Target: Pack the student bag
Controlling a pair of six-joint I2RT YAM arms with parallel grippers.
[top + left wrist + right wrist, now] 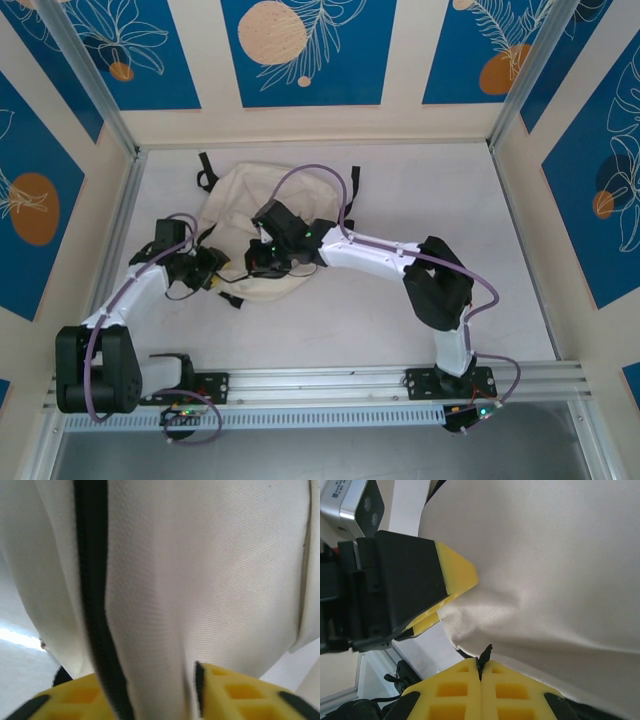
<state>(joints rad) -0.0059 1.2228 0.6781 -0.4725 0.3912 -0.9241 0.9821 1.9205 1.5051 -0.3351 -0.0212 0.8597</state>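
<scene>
The student bag (262,212), a cream canvas backpack, lies on the white table at centre left. In the left wrist view its fabric (210,580) and a black zipper line (92,580) run down between my yellow fingers. My left gripper (214,268) (150,692) is closing on a fold at the bag's near left edge. My right gripper (262,262) (481,669) is shut on a small black zipper tab (485,655) at the bag's near edge (545,555). The left gripper (451,600) also appears in the right wrist view, closing on the fabric corner.
Black straps (205,172) (354,182) stick out at the bag's far side. An aluminium rail (320,384) runs along the near edge. Frame posts and patterned walls close in the table (430,220), whose right half is bare.
</scene>
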